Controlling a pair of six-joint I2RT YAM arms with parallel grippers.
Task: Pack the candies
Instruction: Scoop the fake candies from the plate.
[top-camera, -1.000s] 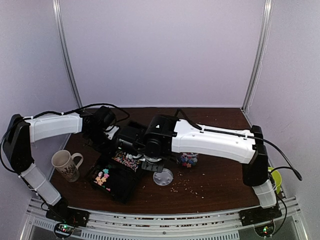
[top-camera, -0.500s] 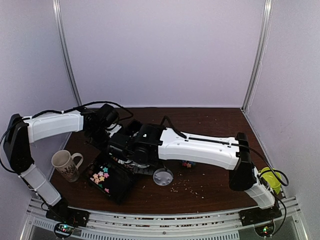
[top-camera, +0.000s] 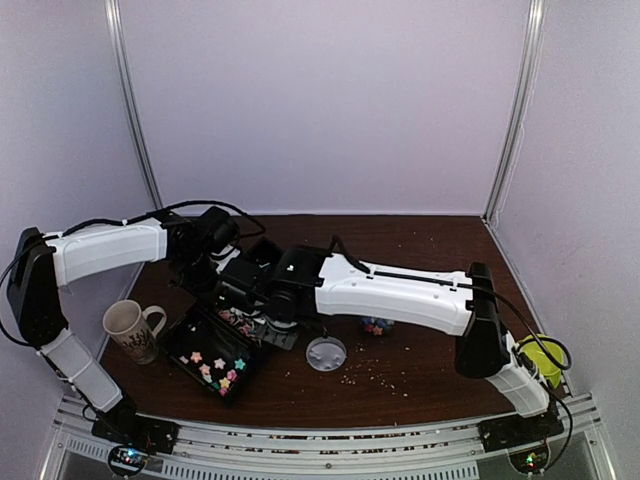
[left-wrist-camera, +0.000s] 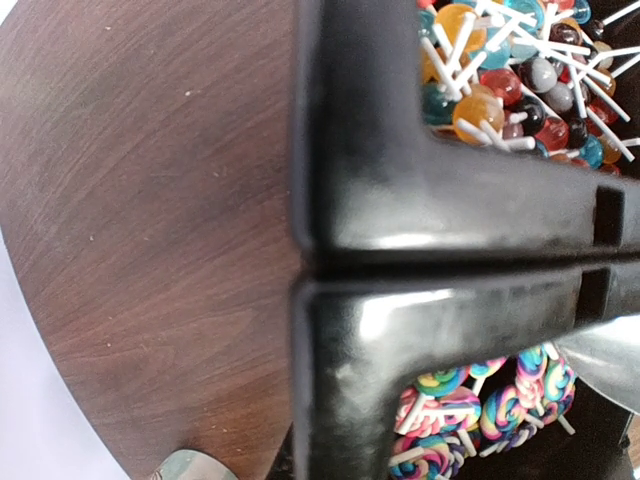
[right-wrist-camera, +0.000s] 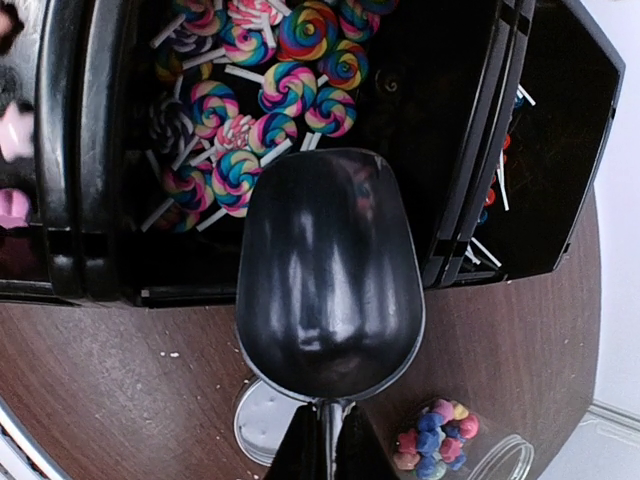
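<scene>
Now, right jaws closed on empty scoop (right-wrist-camera: 330, 280), left jaws clamping tray (right-wrist-camera: 480, 150) wall, star candies (top-camera: 220, 364) apart in tray

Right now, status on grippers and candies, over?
Left gripper shut at tray, hold unclear. Right gripper shut on empty scoop over lollipops. Some candies in jar. Lid off, beside jar.

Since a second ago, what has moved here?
The right gripper swung left, carrying its empty scoop over the lollipops in the tray. The tray shifted left and its star candies spread out. Mug, lid and jar stayed put; the left gripper still holds the tray.
</scene>
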